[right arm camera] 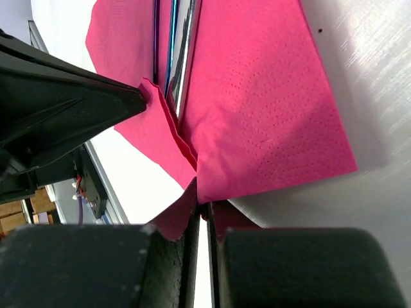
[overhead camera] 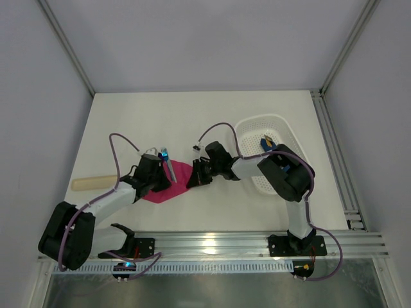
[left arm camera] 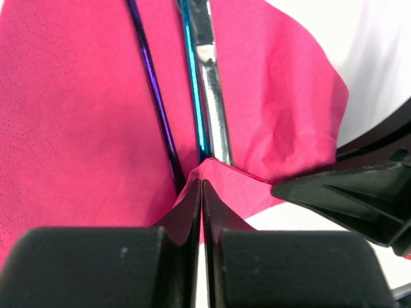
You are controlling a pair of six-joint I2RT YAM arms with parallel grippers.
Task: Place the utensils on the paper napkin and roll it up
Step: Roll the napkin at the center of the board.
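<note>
The pink napkin (overhead camera: 173, 184) lies flat on the white bench (overhead camera: 192, 122), near the middle and slightly to the left, between the two arms. The utensils (overhead camera: 168, 168) rest on it side by side. Their handles run from near to far, and a fork head pokes past the napkin's far edge. In the left wrist view a dark purple handle lies beside a teal and silver one. There may be a third, but the glare makes the count hard to settle.

The left hand (left arm camera: 202, 185) is closed, pushing against a raised fold of the napkin's near edge with its fingertips. That fold stands right at the near ends of the handles, touching them or almost so. The right hand (right arm camera: 200, 206) is also closed, gripping a corner of the napkin on the right side. Pink paper is creased and lifted between its fingers. The two hands sit close together, tip nearly to tip, with the handles running away from both.

A white basket (overhead camera: 253, 125) stands at the far right with something blue in it. A pale flat stick (overhead camera: 93, 183) lies to the left, well apart from the napkin.
</note>
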